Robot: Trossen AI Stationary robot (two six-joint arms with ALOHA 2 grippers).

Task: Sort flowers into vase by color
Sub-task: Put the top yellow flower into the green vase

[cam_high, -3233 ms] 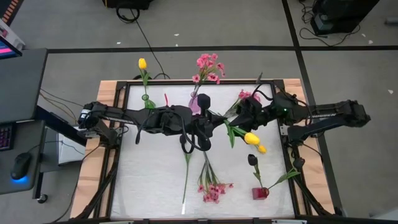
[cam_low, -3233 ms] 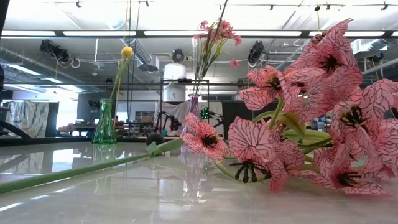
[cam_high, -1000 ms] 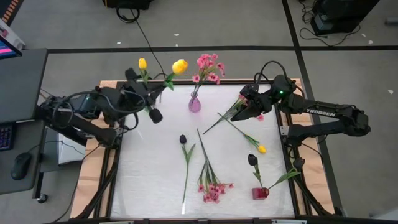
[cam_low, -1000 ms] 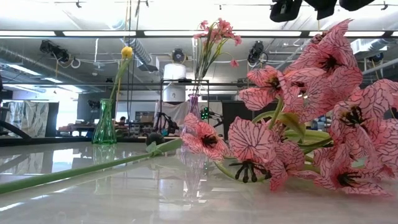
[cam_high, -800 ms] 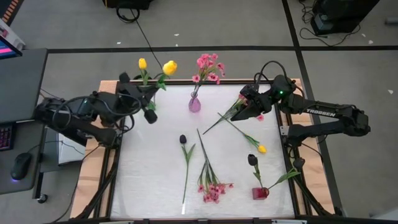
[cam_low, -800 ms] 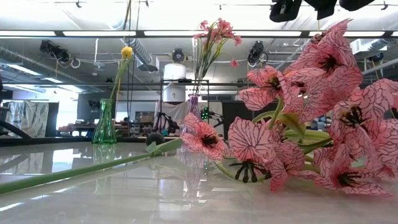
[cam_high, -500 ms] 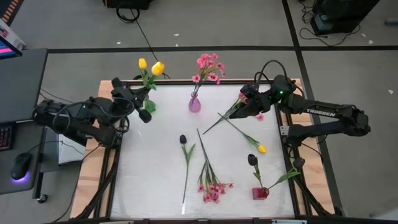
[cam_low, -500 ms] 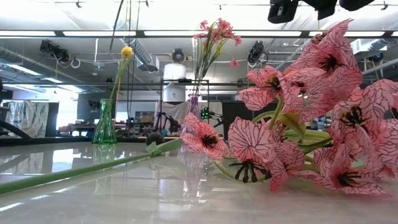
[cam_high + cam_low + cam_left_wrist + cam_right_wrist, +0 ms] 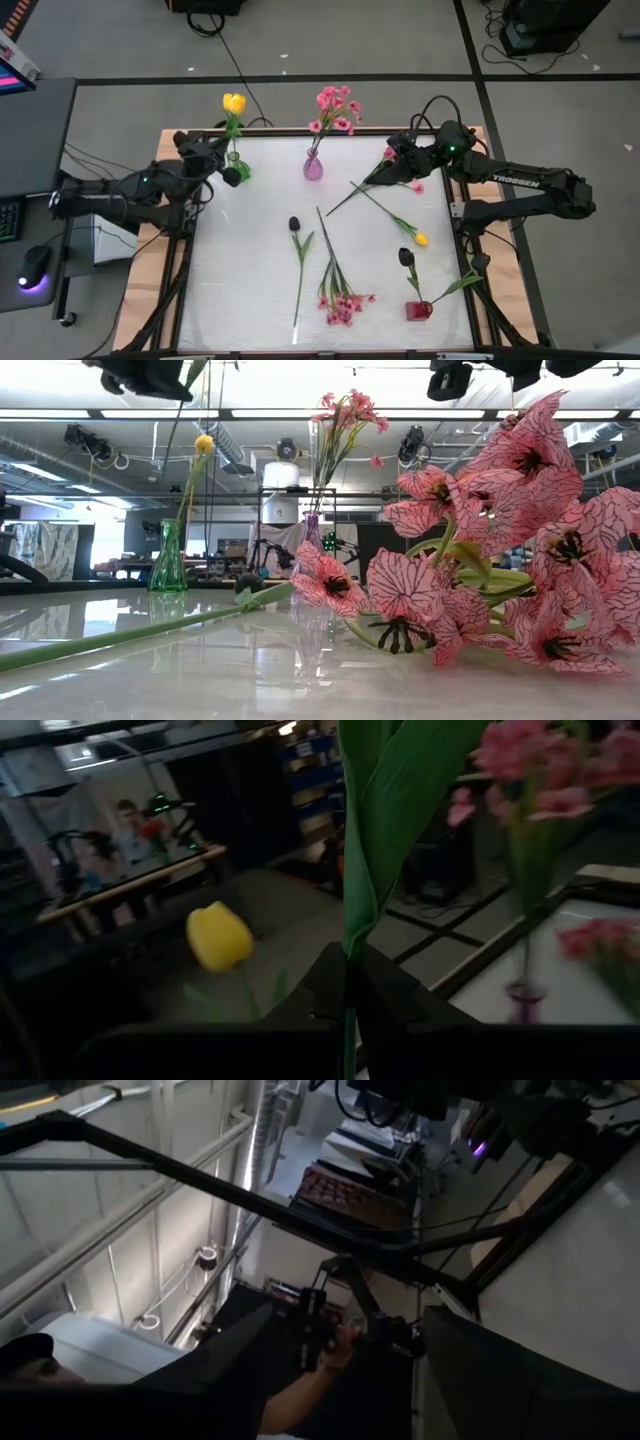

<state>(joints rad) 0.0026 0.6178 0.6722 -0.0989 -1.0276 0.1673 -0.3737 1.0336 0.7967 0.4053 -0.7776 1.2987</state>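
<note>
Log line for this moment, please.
left gripper: shut on yellow tulip's stem, above green vase | right gripper: open, empty, back right | dark tulip, pink spray: on table

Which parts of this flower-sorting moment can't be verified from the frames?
- Left gripper: in the high view its fingertips blend into the green vase; whether the stem has entered can't be told.
- Held stem: its bloom is cut off by the left wrist view's top edge.
</note>
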